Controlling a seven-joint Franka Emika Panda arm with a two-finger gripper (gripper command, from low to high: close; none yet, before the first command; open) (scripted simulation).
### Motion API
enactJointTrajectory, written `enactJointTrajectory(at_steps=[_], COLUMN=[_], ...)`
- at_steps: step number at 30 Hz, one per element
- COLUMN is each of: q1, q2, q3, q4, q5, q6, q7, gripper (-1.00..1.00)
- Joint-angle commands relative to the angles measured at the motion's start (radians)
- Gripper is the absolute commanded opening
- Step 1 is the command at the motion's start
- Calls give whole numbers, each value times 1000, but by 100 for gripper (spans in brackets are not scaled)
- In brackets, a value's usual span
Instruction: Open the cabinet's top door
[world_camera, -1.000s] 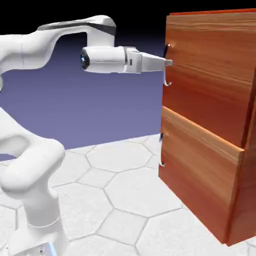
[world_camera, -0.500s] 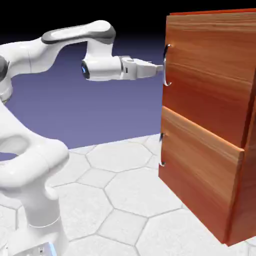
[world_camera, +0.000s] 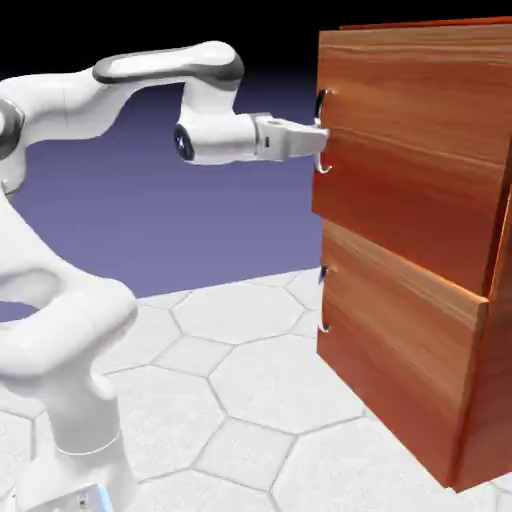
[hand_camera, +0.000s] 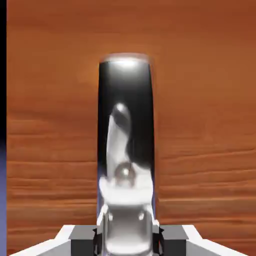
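Note:
The cabinet (world_camera: 470, 400) is a tall reddish-brown wood-grain box at the right of the exterior view. Its top door (world_camera: 420, 120) stands a little forward of the lower panel, toward the left. My gripper (world_camera: 318, 138) reaches in level from the left and is shut on the top door's silver handle (world_camera: 322, 128). In the hand view the handle (hand_camera: 125, 120) runs up the middle as a dark shiny bar, with the gripper (hand_camera: 125, 227) clamped on its lower end. Wood grain of the top door (hand_camera: 205, 100) fills the rest.
The lower panel (world_camera: 400, 350) sits below the top door, with its own small silver handle (world_camera: 324, 300) on the left edge. The white arm's base and elbow (world_camera: 70, 340) fill the lower left. The floor (world_camera: 250, 380) has a pale hexagon pattern.
The gripper went from open to shut on the handle. The hand has drawn slightly left, and the top door came forward with it.

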Motion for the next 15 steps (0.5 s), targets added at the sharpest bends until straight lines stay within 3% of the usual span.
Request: enactJointTrajectory(at_steps=[1,15], q1=[36,544], q2=[-1,-94], q3=[-26,-423], q4=[-21,-304], q5=[-17,-326], q6=[-8,-90], q7=[4,97], gripper=[-100,-100])
